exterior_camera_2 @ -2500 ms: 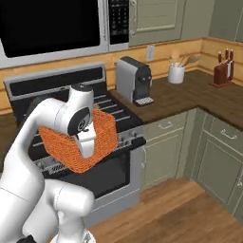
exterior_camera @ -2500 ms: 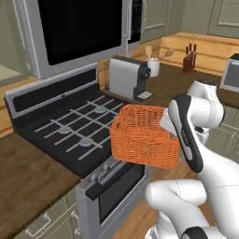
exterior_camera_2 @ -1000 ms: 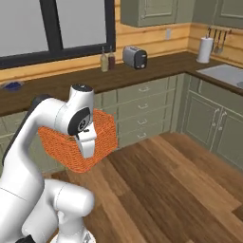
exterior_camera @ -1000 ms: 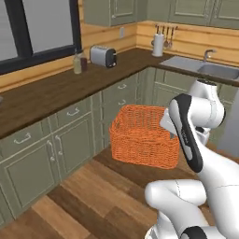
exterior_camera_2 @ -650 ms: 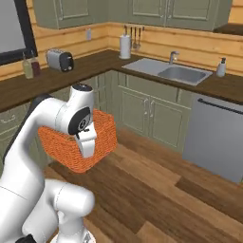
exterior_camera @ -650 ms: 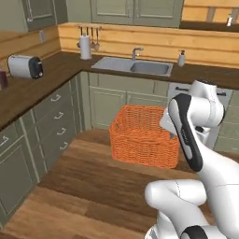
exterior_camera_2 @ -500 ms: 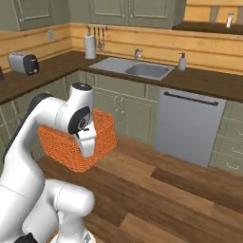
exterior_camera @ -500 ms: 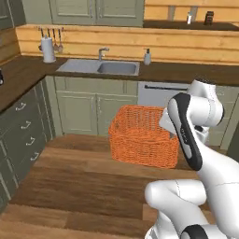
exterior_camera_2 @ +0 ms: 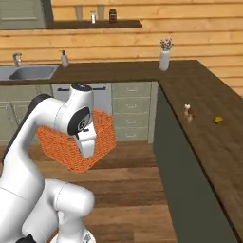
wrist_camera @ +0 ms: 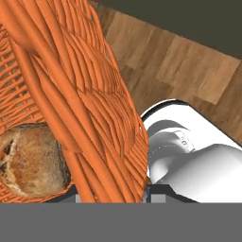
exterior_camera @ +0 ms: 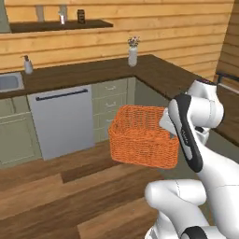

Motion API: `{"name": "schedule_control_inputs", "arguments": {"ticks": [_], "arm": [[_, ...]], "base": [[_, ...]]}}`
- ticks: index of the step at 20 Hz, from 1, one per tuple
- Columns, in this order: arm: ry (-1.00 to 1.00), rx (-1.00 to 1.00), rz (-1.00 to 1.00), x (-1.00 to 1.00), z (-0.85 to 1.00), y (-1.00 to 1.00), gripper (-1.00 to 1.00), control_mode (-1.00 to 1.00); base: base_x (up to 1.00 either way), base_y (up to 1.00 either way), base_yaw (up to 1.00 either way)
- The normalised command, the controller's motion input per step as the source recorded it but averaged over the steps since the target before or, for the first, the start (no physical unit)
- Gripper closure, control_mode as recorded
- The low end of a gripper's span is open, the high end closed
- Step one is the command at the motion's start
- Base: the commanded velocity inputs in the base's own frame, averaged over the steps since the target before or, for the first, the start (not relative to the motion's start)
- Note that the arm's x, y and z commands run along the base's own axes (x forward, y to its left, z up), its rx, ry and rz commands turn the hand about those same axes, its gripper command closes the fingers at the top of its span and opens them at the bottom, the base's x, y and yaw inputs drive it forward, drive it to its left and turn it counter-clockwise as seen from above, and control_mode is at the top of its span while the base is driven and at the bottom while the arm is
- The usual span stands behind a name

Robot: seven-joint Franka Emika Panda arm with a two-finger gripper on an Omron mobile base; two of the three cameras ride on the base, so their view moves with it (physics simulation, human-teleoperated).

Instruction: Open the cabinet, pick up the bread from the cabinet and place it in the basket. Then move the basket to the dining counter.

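1. Ahead of the base, a dishwasher [exterior_camera: 63, 119], a soap dispenser [exterior_camera_2: 64, 59] and a flower vase [exterior_camera_2: 164, 56] stand along the wall counter.
2. To the right, the dining counter [exterior_camera_2: 204, 114] carries small items, well apart from the basket [exterior_camera: 142, 137].
3. The gripper [wrist_camera: 111, 196] is clamped on the basket wall; the basket hangs above the wooden floor [exterior_camera: 56, 191].
4. The bread [wrist_camera: 30, 160] lies inside, beside the jaws.

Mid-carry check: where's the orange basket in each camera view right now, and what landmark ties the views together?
Left base view: the basket sits at centre, held above the wood floor, just left of the arm.
Right base view: centre-left, partly behind the arm.
Hand view: its wall fills the left half, bread inside.
Shared landmark: the flower vase on the dark counter.
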Motion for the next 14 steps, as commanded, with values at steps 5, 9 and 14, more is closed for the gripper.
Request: {"name": "schedule_control_inputs", "arguments": {"ticks": [5,9,14], "arm": [[0.00,0.00,0.00,0.00,0.00,0.00,1.00,1.00],[0.00,0.00,0.00,0.00,0.00,0.00,1.00,1.00],[0.00,0.00,0.00,0.00,0.00,0.00,1.00,1.00]], "base": [[0.04,-0.44,-0.90],[0.02,-0.29,-0.94],[0.21,-0.09,-0.89]]}}
